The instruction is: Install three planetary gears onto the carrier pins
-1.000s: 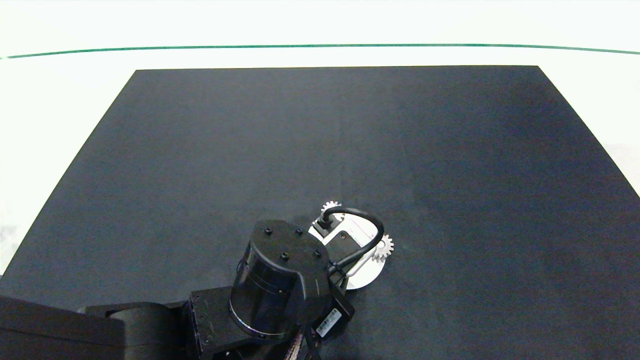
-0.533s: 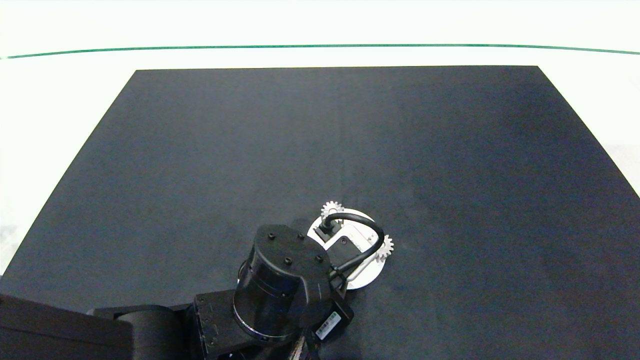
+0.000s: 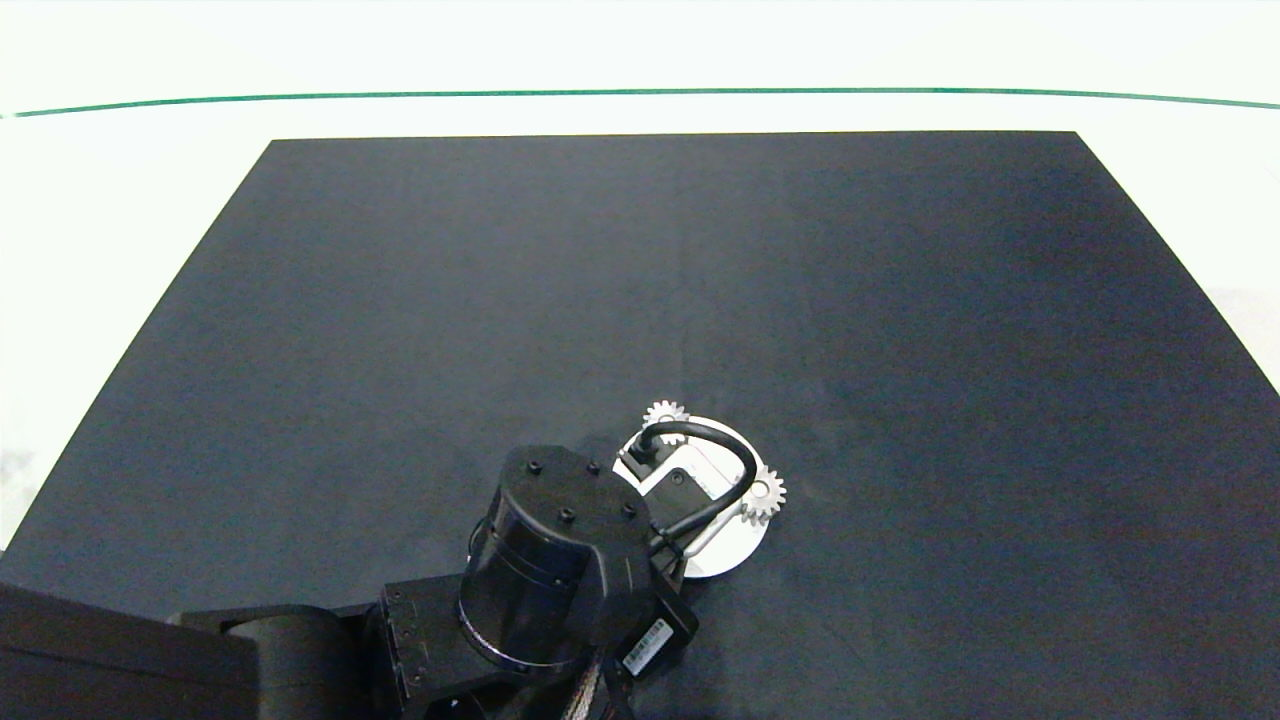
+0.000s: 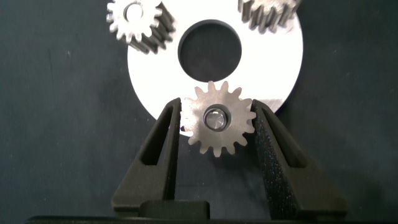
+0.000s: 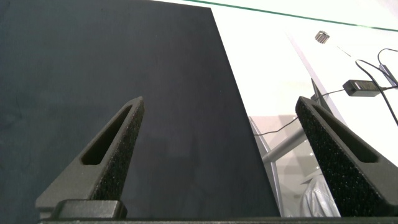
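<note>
The white carrier disc [image 4: 273, 68] lies on the black mat, partly hidden under my left wrist in the head view [image 3: 725, 555]. Two planetary gears [image 3: 665, 413] [image 3: 765, 491] sit on pins at its far and right rim. The third gear [image 4: 217, 118] is held over the disc's near edge with a carrier pin [image 4: 216, 117] showing in its centre hole. My left gripper [image 4: 216, 104] is shut on this gear, one finger close against the teeth on each side. My right gripper [image 5: 219, 99] stands wide open and holds nothing. It is out of the head view, near the mat's edge.
The black mat [image 3: 700, 280] covers most of the white table, and a green line [image 3: 640, 92] runs along the far side. Past the mat's edge, the right wrist view shows cables with a small black adapter [image 5: 362, 86] and a table leg [image 5: 283, 149].
My left wrist shifted slightly right and back again over the disc. The two outer gears barely moved.
</note>
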Motion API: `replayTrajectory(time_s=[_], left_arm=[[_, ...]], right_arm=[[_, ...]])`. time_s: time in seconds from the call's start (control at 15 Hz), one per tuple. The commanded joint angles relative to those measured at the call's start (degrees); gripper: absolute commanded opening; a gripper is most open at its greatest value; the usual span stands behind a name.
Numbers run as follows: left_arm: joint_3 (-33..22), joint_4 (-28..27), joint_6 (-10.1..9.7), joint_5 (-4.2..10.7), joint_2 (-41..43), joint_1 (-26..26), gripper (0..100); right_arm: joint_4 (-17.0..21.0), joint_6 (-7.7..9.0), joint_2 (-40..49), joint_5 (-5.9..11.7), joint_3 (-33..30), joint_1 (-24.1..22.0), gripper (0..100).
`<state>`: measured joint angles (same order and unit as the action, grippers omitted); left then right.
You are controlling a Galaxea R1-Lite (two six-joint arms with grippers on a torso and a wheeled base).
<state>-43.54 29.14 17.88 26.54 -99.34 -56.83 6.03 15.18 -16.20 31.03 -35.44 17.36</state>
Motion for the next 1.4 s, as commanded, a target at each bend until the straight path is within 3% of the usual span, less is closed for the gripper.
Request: replayTrajectory(time_s=[0.07,0.67,0.8,0.93,1.07,1.2,1.4], left_arm=[[0.74,0.31,-0.04,0.18,-0.06,0.06,100],[0.39,0.31,-0.13,0.18,0.46,0.14,100],[0.13,-0.48,-0.22,0.09,5.21,1.20,100],[0.04,-5.84,-0.13,0.09,14.00,6.03,100],[-1.28,-15.25,-0.31,0.18,23.84,13.59,100],[-2.25,-22.28,-0.48,0.18,35.09,28.18,100],[1.71,-24.39,-0.48,0.18,48.80,43.56,100]], right_arm=[[-0.06,0.12,-0.15,0.18,-0.16,0.04,100],[0.03,0.12,-0.23,0.18,-0.16,0.04,100],[0.12,0.12,-0.50,0.18,-0.07,0.04,100],[0.12,-0.06,-1.46,0.18,0.11,-1.01,100],[0.47,-0.06,-1.90,0.18,0.46,-3.21,100],[1.17,-0.06,-2.34,0.18,0.55,-7.08,100],[1.61,-0.06,-2.17,-0.09,0.72,-12.79,100]])
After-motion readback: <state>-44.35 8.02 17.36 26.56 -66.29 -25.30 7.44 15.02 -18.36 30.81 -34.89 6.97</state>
